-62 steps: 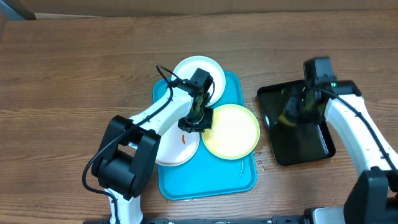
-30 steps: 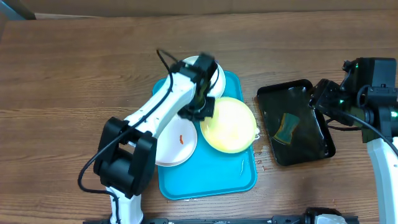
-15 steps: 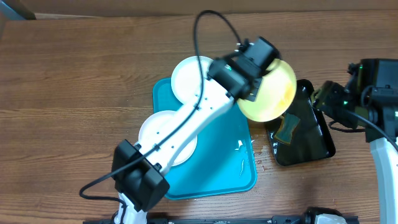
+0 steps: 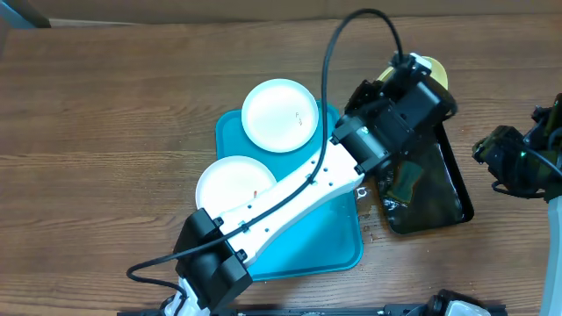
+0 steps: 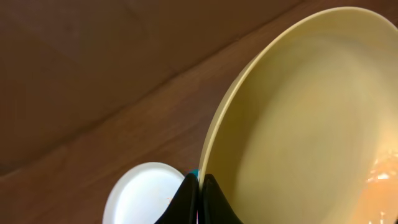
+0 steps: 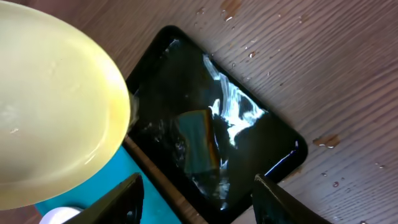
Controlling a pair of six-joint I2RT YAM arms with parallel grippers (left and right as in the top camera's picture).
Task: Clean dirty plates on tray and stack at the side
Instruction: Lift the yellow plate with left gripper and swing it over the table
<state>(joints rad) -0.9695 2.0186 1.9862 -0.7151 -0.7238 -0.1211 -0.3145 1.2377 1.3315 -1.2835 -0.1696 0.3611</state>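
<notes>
- The left gripper (image 5: 199, 190) has its two fingers pressed together on the rim of the yellow-green plate (image 5: 298, 124). It pinches the plate at the edge, which leaves the plate's face bare.
- That plate hangs steeply tilted off the table, above the far end of the black tray (image 6: 297, 147). This looks meant to bring it to the right gripper for a handover.
- A faint orange smear shows low on the plate's inner face in the left wrist view.
- The left arm reaches from the front of the table across the turquoise tray (image 4: 338, 237) to get there.
- A sponge (image 6: 198, 140) lies flat in the black tray amid shining water, free of both grippers.
- The right gripper (image 6: 199, 199) hovers near the black tray's right side with its fingers spread and nothing between them. It seems placed to take the plate from the left gripper.
- Two white plates sit at the turquoise tray's left side, each overhanging its rim. The far plate (image 4: 279, 114) looks nearly clean, and the near plate (image 4: 233, 184) shows a small red mark.
- No plate is stacked at the side yet.
</notes>
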